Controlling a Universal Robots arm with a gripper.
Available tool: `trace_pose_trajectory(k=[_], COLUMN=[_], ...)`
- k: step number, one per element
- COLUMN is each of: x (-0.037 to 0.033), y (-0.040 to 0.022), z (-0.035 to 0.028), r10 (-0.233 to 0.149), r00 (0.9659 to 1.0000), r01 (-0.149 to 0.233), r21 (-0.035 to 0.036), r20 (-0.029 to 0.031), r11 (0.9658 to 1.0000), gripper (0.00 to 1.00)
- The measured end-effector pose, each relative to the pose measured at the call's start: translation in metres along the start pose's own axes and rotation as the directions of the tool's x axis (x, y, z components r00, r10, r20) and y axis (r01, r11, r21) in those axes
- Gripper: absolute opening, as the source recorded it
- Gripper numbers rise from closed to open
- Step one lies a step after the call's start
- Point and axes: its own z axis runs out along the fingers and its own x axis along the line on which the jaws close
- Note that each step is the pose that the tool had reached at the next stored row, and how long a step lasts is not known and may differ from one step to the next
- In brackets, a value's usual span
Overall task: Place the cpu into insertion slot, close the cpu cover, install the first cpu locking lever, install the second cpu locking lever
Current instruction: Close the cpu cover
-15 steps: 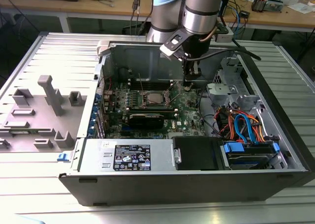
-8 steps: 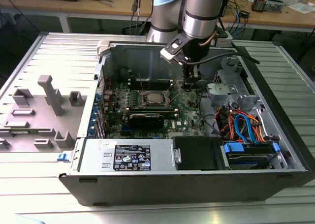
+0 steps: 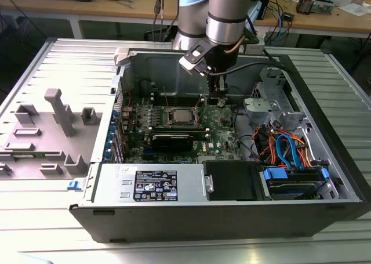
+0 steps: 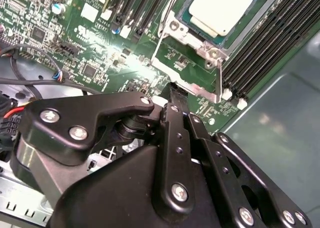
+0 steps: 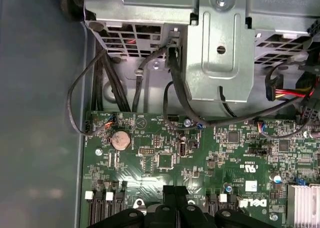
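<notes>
1. The cpu (image 4: 220, 7): a flat square chip with a dull silver-grey top, seated in the insertion slot (image 4: 186, 18) on the green motherboard (image 5: 165, 158).
2. The cpu cover (image 4: 200, 46): a thin metal frame, seemingly lying around the chip.
3. The gripper (image 4: 176, 93): fingers pressed together and empty, poised just beside the slot.

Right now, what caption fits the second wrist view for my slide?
Black gripper beside the metal cpu cover, with the cpu seated on the green motherboard.
</notes>
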Motion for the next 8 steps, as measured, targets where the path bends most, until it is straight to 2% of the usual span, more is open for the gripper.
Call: trace_pose_trajectory(k=[2,6,8], x=[0.0012,0.0025,0.0039], y=[-0.0051,-0.0106,-0.0168], z=[-0.0001,-0.0003,-0.0005], r10=[0.002,0.003,0.004], r00=[1.0,1.0,1.0], r01=[-0.002,-0.003,-0.004], r21=[-0.0018,-0.0036,-0.0062], r20=[0.0,0.0002,0.0003], r11=[1.0,1.0,1.0], gripper=[0.11,0.11,0.11])
